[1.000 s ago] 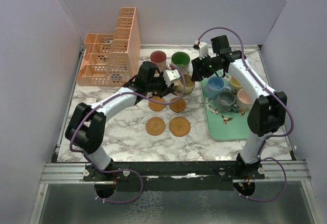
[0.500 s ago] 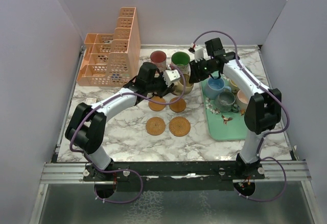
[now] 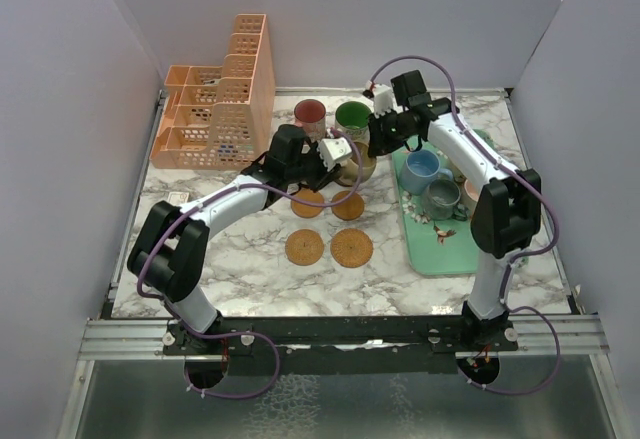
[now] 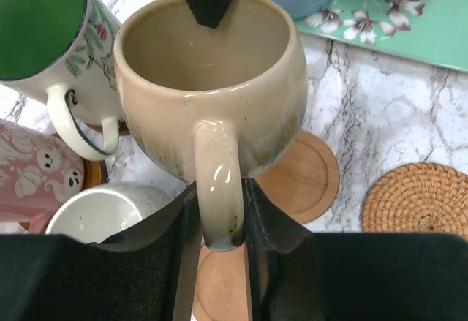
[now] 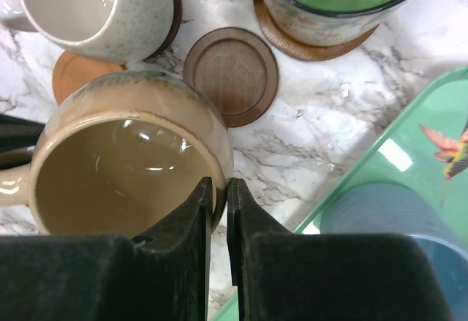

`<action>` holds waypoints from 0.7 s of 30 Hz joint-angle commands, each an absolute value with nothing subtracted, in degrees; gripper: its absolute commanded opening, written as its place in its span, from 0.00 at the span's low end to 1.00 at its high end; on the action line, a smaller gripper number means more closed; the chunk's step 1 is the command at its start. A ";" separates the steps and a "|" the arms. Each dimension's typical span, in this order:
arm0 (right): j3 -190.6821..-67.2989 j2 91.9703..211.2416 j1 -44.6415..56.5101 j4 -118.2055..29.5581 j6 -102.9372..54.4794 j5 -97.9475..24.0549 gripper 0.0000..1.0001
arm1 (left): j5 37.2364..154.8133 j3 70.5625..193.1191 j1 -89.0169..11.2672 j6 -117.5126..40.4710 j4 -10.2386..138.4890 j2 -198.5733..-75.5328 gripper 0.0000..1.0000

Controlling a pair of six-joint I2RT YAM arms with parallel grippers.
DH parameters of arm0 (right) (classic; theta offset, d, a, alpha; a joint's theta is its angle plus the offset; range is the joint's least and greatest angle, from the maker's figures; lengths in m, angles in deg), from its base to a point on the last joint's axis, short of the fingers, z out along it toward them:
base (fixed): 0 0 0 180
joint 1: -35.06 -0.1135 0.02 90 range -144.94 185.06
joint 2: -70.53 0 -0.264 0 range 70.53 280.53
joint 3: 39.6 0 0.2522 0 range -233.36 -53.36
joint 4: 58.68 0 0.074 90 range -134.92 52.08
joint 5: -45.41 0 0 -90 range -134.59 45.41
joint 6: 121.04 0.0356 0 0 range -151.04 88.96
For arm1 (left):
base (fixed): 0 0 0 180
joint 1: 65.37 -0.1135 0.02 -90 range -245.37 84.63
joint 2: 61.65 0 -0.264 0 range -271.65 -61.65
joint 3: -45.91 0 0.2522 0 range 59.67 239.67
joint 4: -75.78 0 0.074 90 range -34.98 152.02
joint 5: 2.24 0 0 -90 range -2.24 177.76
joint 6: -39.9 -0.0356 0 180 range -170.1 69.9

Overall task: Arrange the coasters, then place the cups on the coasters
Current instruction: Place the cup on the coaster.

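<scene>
The tan cup [image 4: 212,80] is near the middle of the worktop [image 3: 240,259], just beside the mint-green tray [image 4: 409,28], upright, and between the two end effectors. The left end effector [image 4: 219,186] is narrow, its two fingers [image 4: 175,233] opening on either side of the cup's handle. The right end effector [image 5: 219,182] is nearly closed and pinches the cup's wall at the rim opposite the handle, one finger inside and one outside. A smooth light coaster [image 4: 303,178] shows partly under the cup's base. Whether the cup stands on it or hangs above it cannot be told.

The green cup [image 4: 36,21] stands on a brown coaster [image 5: 292,39] just behind the tan cup. Beside it are a pink patterned cup [image 4: 29,178] and a white speckled cup [image 4: 102,208]. A dark coaster [image 5: 230,72] lies bare between these cups, and a woven coaster [image 4: 417,197] lies bare nearer the arms' bases. The blue cup [image 5: 387,218] stands in the tray.
</scene>
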State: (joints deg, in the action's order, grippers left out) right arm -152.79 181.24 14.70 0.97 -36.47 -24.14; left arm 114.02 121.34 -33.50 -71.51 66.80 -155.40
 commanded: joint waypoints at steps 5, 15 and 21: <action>-158.01 183.14 14.49 -2.16 -41.24 -30.93 0.01 | 118.65 122.25 -33.38 -75.28 69.25 -151.60 0.52; -161.66 186.03 14.49 -1.59 -41.03 -31.93 0.01 | 118.98 123.74 -33.68 -78.81 61.87 -149.73 0.70; -162.66 187.72 14.36 -2.20 -39.69 -31.49 0.01 | 118.02 125.45 -34.57 -78.86 59.24 -149.46 0.71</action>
